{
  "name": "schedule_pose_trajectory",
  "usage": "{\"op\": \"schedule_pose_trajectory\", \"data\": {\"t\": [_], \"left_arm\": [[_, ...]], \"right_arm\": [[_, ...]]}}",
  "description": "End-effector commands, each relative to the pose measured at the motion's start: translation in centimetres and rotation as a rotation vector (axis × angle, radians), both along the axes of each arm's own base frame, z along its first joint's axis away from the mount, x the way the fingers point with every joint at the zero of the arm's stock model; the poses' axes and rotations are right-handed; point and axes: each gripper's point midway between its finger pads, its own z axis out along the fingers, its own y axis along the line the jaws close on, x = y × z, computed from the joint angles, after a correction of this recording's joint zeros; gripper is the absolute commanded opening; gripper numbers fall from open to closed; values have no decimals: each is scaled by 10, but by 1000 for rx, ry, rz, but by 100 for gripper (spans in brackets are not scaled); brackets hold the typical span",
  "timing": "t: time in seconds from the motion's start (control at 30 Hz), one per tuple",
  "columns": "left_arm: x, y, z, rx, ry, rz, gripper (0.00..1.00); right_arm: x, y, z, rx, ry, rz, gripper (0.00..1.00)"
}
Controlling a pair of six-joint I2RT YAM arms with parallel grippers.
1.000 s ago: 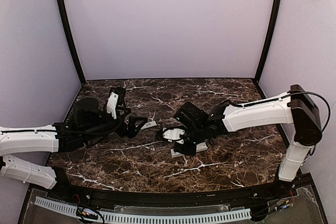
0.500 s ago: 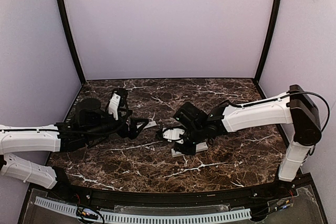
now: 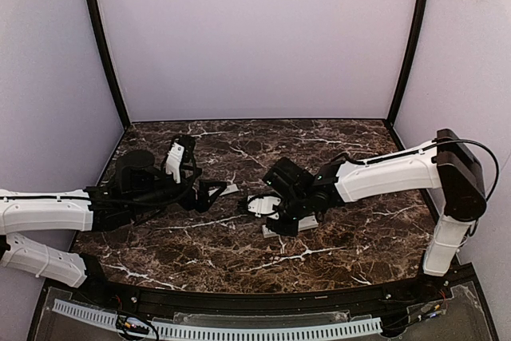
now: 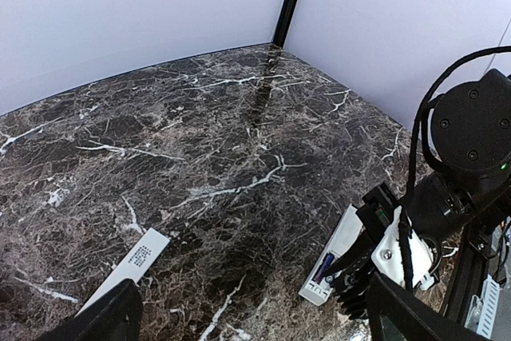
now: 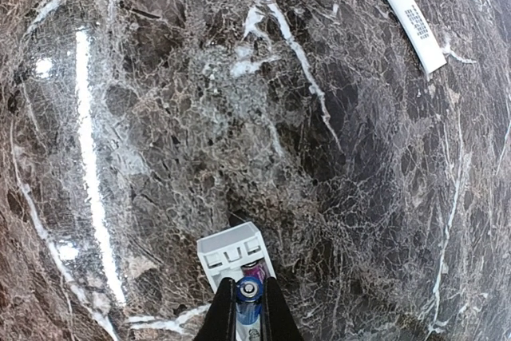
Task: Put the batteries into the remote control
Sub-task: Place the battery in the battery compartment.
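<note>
The white remote control lies on the marble with its battery bay open; it also shows in the left wrist view and the top view. One cell lies in the bay. My right gripper is shut on a blue battery, held end-on just above the bay. In the top view the right gripper is at the remote's left end. My left gripper is open and empty, low over the table left of the remote.
A flat white cover strip with printed text lies just in front of the left gripper; it also shows in the right wrist view and the top view. Black frame posts stand at the back corners.
The left arm has shifted slightly forward toward the cover strip. The right gripper has stayed nearly still over the remote with the battery in it.
</note>
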Motion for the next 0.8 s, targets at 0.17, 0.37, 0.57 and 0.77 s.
{"op": "schedule_pose_trajectory", "data": {"t": [0.17,0.37,0.57,0.77], "left_arm": [[1,-3,1,-1,-8,-12,99],[2,-2,1,3,-10,-12,98],[3,-3,3,1,-11,-13,99],[3,-4,2,8,-9,-14,99]], "right_arm": [[1,2,13,13,-40,14,0],[-4,-4,2,-15,-14,13,0],[-7,-7,-5,-33,3,20,0],[-8,-8,-4,-38,8,18,5]]}}
